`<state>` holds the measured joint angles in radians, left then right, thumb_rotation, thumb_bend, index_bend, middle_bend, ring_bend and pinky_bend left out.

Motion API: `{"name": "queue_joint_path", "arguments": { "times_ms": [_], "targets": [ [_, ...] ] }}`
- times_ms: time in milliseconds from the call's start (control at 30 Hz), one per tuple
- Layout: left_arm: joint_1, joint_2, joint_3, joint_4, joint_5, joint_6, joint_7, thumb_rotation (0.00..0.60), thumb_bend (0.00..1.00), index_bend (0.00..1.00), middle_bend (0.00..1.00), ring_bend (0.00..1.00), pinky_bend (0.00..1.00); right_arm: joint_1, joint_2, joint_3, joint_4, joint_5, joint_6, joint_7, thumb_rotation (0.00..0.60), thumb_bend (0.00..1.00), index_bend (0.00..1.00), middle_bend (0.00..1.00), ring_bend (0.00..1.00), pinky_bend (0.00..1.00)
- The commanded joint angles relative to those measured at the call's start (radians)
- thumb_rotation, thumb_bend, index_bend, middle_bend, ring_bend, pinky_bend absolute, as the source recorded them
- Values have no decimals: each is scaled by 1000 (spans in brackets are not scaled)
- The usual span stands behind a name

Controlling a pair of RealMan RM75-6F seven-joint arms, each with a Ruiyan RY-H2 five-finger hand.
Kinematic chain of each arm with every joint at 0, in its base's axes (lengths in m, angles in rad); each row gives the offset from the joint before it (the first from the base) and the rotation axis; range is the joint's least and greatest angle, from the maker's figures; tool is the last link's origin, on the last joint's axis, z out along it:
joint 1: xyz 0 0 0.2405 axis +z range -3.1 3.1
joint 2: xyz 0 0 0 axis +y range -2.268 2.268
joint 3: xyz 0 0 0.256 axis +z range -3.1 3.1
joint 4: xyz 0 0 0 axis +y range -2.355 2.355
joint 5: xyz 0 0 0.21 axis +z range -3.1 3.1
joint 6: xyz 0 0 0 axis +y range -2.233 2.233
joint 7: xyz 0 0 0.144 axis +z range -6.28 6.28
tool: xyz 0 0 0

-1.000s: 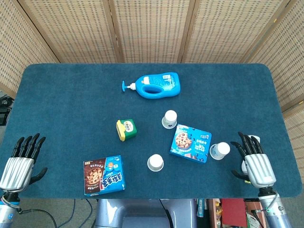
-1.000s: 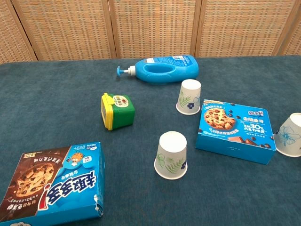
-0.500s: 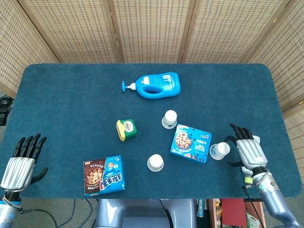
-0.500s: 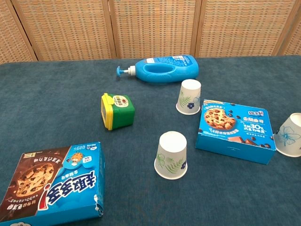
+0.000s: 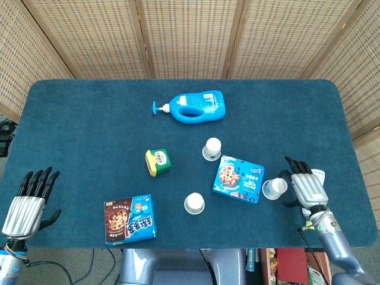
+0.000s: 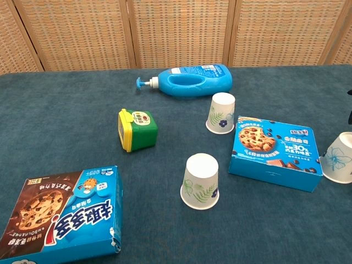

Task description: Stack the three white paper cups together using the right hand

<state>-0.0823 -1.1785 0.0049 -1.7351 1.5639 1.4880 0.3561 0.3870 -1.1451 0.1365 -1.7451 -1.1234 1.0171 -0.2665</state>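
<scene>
At the front left corner of the table (image 5: 71, 107), the left hand (image 5: 29, 202) rests at the near edge with its fingers spread and nothing in them, and a broad stretch of bare blue cloth lies between it and the nearest object. Next along is the dark cookie box (image 5: 130, 218), lying flat close to the front edge, with the green and yellow tub (image 5: 158, 162) behind it toward the middle. The blue pump bottle (image 5: 194, 106) lies on its side nearer the back edge, with open cloth all round it. The near cup (image 5: 194, 203) stands upside down near the front edge, well apart from the dark cookie box. The middle cup (image 5: 211, 148) stands upside down just behind the blue cookie box (image 5: 238, 179). The right cup (image 5: 275, 188) sits just beside that box's right end, toward the right edge. The right hand (image 5: 304, 187) is just right of it, fingers parted and holding nothing, its fingertips near the right cup; whether they touch it is unclear.
</scene>
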Motion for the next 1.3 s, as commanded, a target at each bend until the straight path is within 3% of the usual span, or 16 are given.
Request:
{"name": "queue_joint_path", "arguments": {
  "times_ms": [33, 667, 1000, 1300],
  "targets": [
    [0, -1, 0, 0, 1, 1, 0, 600, 264, 0, 0, 0, 0, 6, -11, -2, 19, 9, -1, 3, 600, 98, 342, 17, 0, 0],
    [-4, -10, 2, 5, 4, -6, 5, 600, 264, 0, 0, 0, 0, 61, -81, -10, 125, 80, -46, -14, 600, 98, 335, 48, 0, 3],
    [-6, -11, 2, 7, 3, -9, 1, 600, 265, 0, 0, 0, 0, 66, -122, -9, 167, 55, -7, -9, 600, 98, 535, 174, 0, 72],
    [-7, -10, 0, 7, 3, -8, -3, 600, 264, 0, 0, 0, 0, 75, -103, 0, 130, 48, 8, -22, 600, 98, 546, 180, 0, 72]
  ]
}}
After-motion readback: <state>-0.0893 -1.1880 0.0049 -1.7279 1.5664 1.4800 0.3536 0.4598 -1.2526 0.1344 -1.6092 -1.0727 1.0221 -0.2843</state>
